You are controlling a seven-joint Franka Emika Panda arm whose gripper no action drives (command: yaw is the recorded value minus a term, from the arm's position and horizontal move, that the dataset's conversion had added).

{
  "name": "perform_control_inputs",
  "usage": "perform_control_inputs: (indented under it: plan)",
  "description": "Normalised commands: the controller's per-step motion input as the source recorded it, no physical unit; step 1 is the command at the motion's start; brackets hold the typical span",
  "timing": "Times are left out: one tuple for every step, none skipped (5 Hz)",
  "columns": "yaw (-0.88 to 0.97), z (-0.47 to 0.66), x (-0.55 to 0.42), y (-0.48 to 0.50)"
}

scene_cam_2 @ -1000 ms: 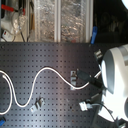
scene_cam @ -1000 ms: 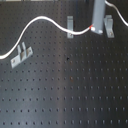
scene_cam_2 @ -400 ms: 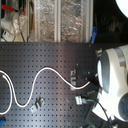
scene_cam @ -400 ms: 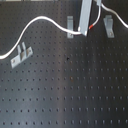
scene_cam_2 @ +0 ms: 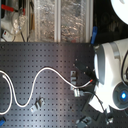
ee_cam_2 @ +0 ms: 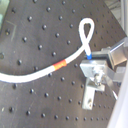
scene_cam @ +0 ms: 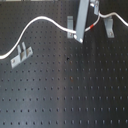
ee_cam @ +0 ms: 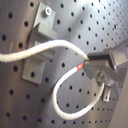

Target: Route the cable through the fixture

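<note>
**Q:** What has been changed?

**A:** The gripper (scene_cam: 78,37), clamped on the cable (scene_cam: 40,20) at its red band, has been shifted toward the fixture (scene_cam: 70,26). The cable is drawn across the fixture just beyond the fingertips, so threading appears imminent.

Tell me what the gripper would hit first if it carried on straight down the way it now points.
Probably the black perforated board: in the first exterior view the gripper, holding the cable near its red band, points down beside the fixture. Depth is unclear, so it might brush that clip.
</note>
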Motion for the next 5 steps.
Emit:
perform_control_inputs:
  plan:
    - [0.97, 0.12, -0.056, 0.037]
    - [0.00, 0.00, -0.009, -0.025]
    - [0.89, 0.21, 0.001, 0.002]
    - [-0.04, 0.00, 0.000, 0.000]
    - [0.01, 0.00, 0.000, 0.000]
